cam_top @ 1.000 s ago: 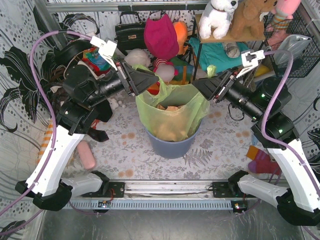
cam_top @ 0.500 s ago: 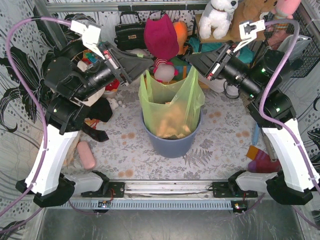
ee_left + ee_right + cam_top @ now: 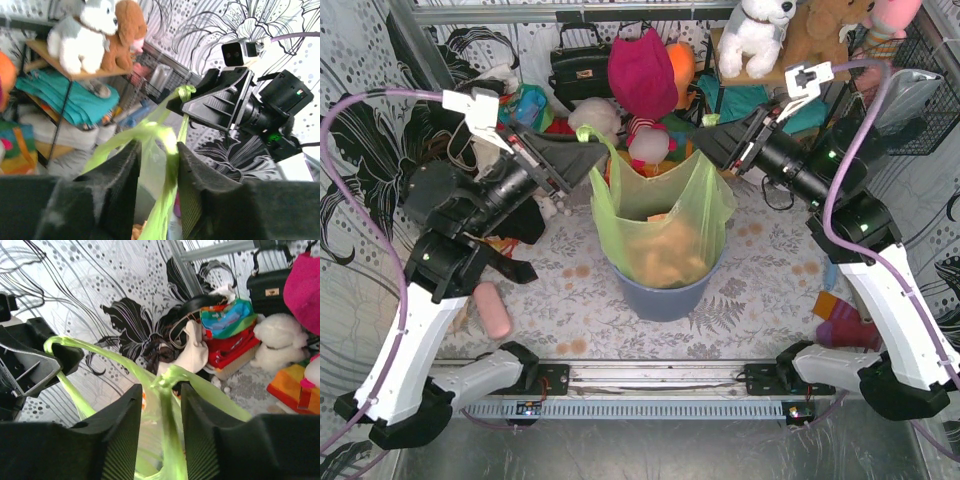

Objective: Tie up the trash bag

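The trash bag is thin light-green plastic with brown paper showing through. It stands in the blue-grey bin at the table's middle, with its top pulled up into two peaks. My left gripper is shut on the left peak. In the left wrist view a green strand runs between the fingers. My right gripper is shut on the right peak. In the right wrist view a bunched green strand sits between the fingers.
A pink oblong lies on the mat at the left. A black handbag, a magenta bag and plush toys on a shelf crowd the back. A wire basket hangs at the right, with colourful cloth below it.
Both grippers have risen and moved back, drawing the bag's two corners upward. The bag now stands taller over the bin.
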